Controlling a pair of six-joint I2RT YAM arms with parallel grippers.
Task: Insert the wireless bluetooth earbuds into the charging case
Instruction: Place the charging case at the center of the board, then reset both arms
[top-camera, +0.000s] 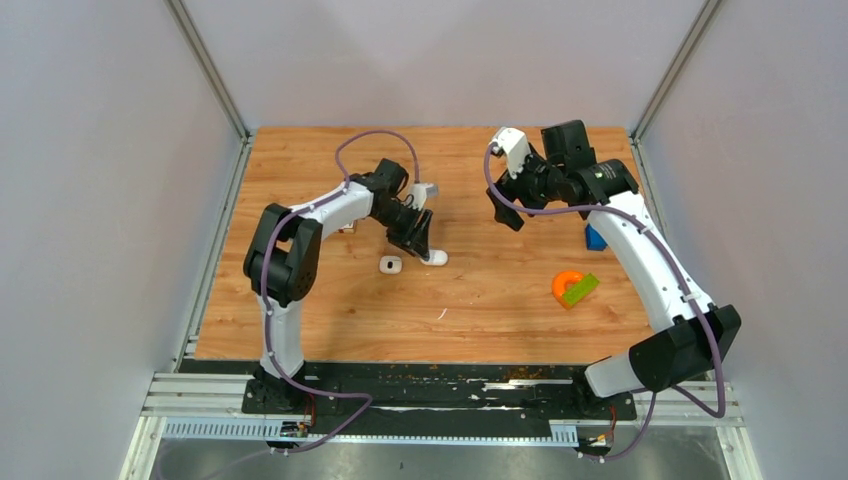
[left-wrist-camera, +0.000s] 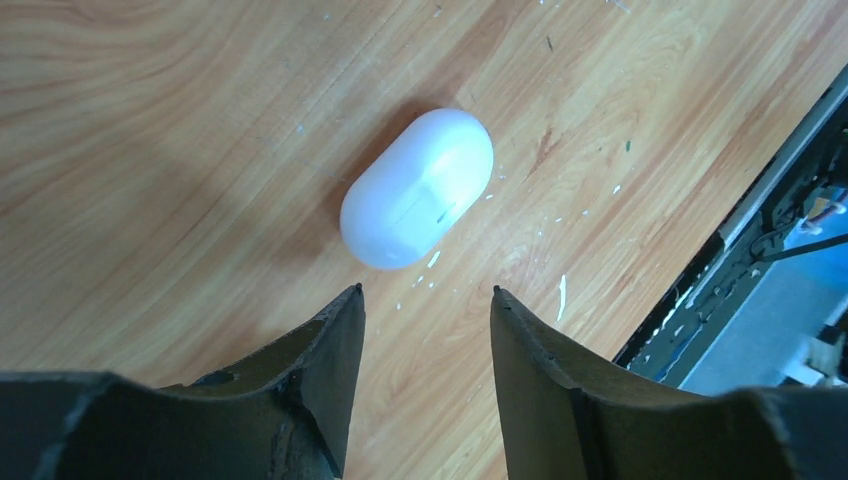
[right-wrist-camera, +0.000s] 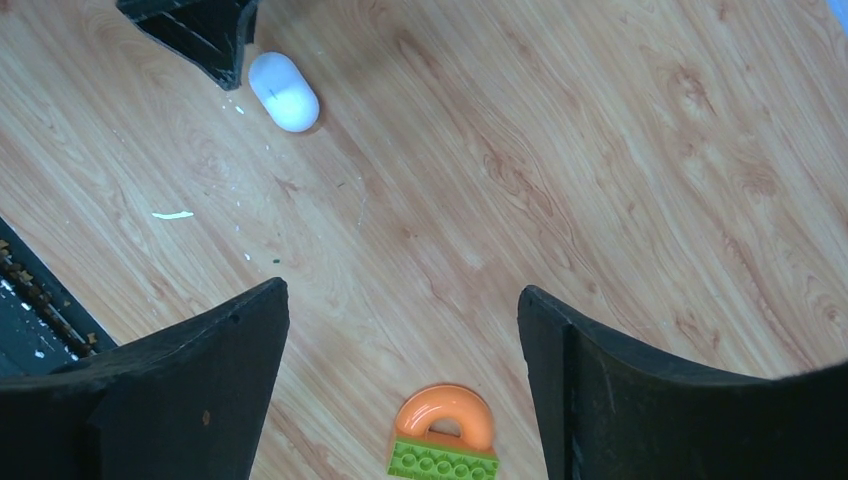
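The charging case (left-wrist-camera: 417, 188) is a glossy white pill, lid shut, lying flat about mid-table (top-camera: 330, 330) with bare wood all round and every edge well off. The left fingers (left-wrist-camera: 320, 380) hover just beside it, parted and empty. The right fingers (right-wrist-camera: 190, 390) gape wide, well apart from it.

- Bright, even light; shadows soft and small.
- The glossy white oval plastic charging case (left-wrist-camera: 417, 188) glares — overexposed, with a soft shadow beside it.
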